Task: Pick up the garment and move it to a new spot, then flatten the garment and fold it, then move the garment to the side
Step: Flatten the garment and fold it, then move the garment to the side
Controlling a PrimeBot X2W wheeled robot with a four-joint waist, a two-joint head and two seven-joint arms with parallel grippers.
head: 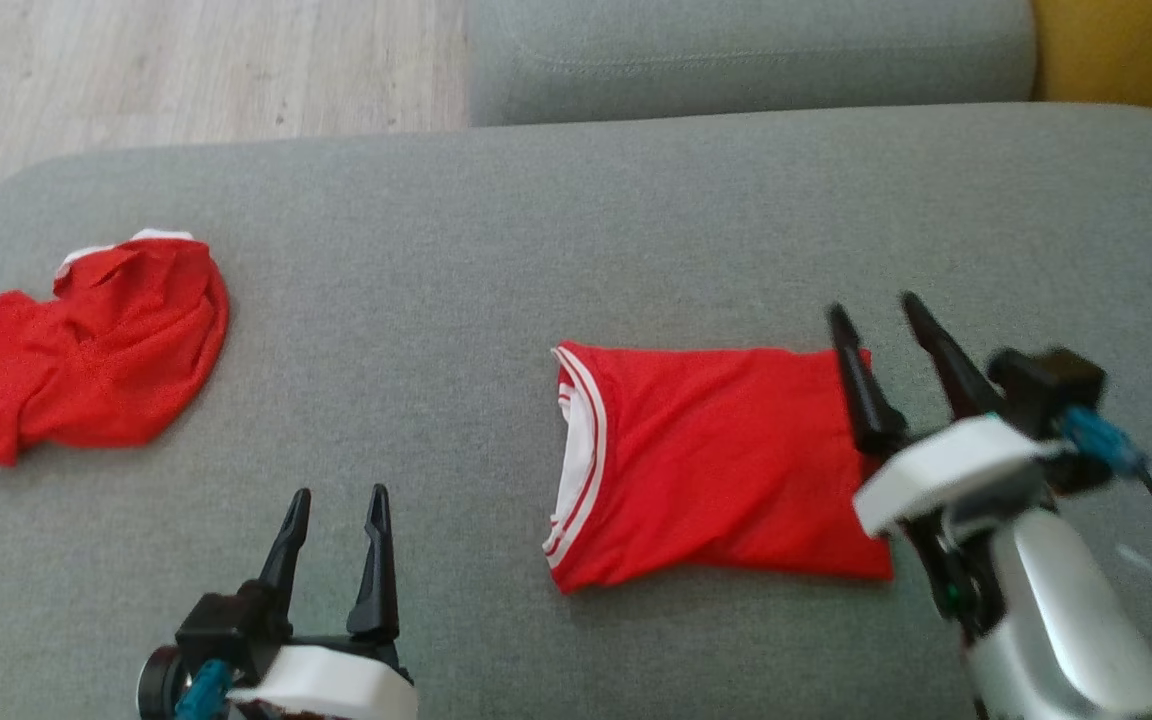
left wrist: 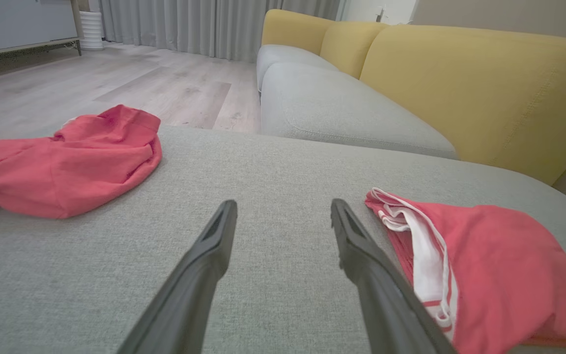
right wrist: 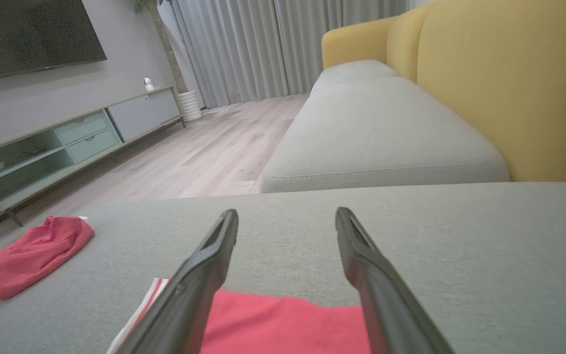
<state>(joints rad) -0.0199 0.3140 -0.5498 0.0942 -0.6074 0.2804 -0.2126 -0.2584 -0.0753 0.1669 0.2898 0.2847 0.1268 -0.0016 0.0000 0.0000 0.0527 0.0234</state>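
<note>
folded garment [head: 726,460] on cushion [head: 536,250] at right, crumpled garment [head: 86,350] at left, well apart

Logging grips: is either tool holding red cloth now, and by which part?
Nothing is held: left tool and right tool both stand open and empty; the folded red white-trimmed garment lies ungripped.

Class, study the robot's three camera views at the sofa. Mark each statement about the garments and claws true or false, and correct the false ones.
1. A folded garment and a crumpled garment, both red, lie on the grey cushion. True.
2. The right claw is clamped on the folded garment. False: it stands open at the garment's right edge, holding nothing.
3. The left claw is open and empty. True.
4. In the head view, the crumpled garment lies to the right of the folded one. False: it lies to the left, near the cushion's edge.
</note>
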